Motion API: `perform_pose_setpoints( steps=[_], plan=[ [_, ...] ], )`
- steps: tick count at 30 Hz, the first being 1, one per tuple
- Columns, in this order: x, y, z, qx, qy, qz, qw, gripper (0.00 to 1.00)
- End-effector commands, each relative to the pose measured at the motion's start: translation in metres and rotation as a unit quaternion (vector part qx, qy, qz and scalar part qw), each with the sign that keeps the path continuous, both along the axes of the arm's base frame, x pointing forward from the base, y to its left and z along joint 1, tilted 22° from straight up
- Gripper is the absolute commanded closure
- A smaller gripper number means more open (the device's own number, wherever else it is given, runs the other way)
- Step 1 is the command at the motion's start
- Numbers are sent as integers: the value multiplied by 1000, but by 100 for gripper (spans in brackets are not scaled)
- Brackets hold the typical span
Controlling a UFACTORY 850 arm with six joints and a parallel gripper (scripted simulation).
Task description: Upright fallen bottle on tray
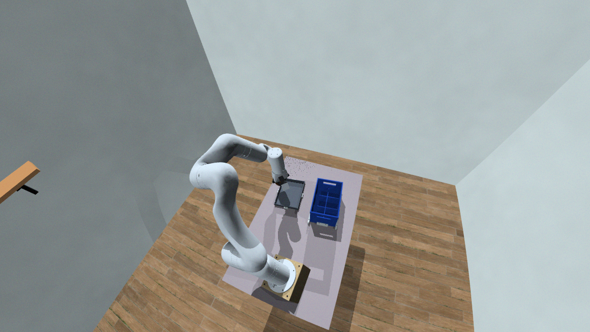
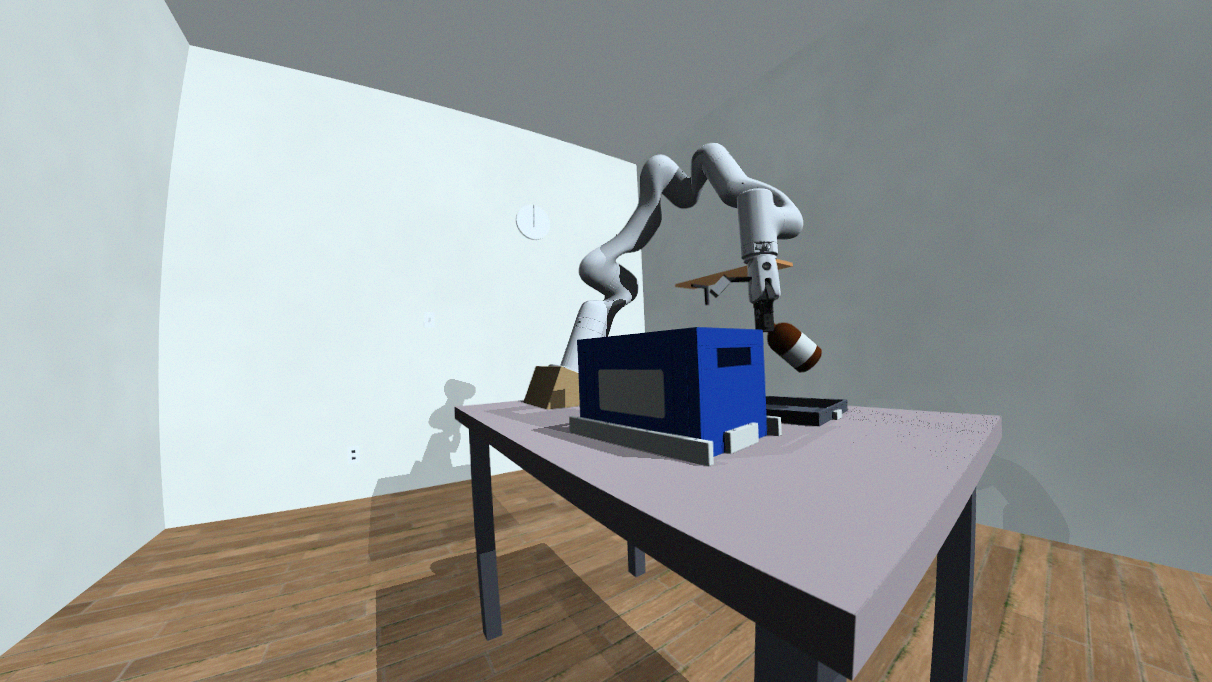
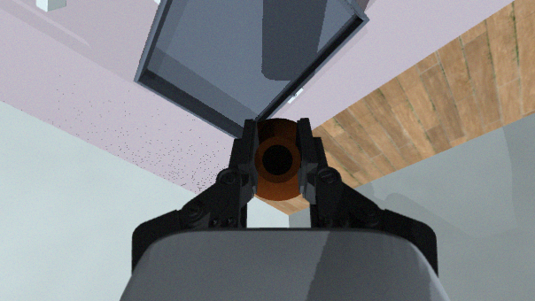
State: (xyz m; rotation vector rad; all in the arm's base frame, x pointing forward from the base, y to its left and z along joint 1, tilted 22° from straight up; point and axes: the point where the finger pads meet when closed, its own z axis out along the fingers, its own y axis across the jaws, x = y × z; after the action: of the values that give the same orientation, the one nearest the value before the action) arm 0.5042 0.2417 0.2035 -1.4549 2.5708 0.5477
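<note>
The hand [image 3: 277, 156] is clamped tight on the neck of the brown bottle [image 2: 795, 346], fingers pressing either side of its mouth. The bottle hangs in the air well above the tray [image 2: 809, 409], tilted, its base swung out away from the blue crate [image 2: 678, 377] and its white label band showing. In the wrist view the tray's near corner sits just beyond the fingertips. The crate stands on the counter [image 2: 847, 475] just beside the tray, pale blocks [image 2: 640, 439] along its foot. The arm's wooden base [image 1: 300, 285] sits at the counter's far end from the tray.
</note>
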Motion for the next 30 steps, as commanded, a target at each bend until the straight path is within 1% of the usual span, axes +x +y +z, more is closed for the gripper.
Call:
perform_pose_setpoints(
  steps=[1,15,30],
  plan=[
    [1,0,1,0,-1,0,1000,100],
    [1,0,1,1,-4,7,1000,100],
    [1,0,1,7,-42,101,994,100]
  ],
)
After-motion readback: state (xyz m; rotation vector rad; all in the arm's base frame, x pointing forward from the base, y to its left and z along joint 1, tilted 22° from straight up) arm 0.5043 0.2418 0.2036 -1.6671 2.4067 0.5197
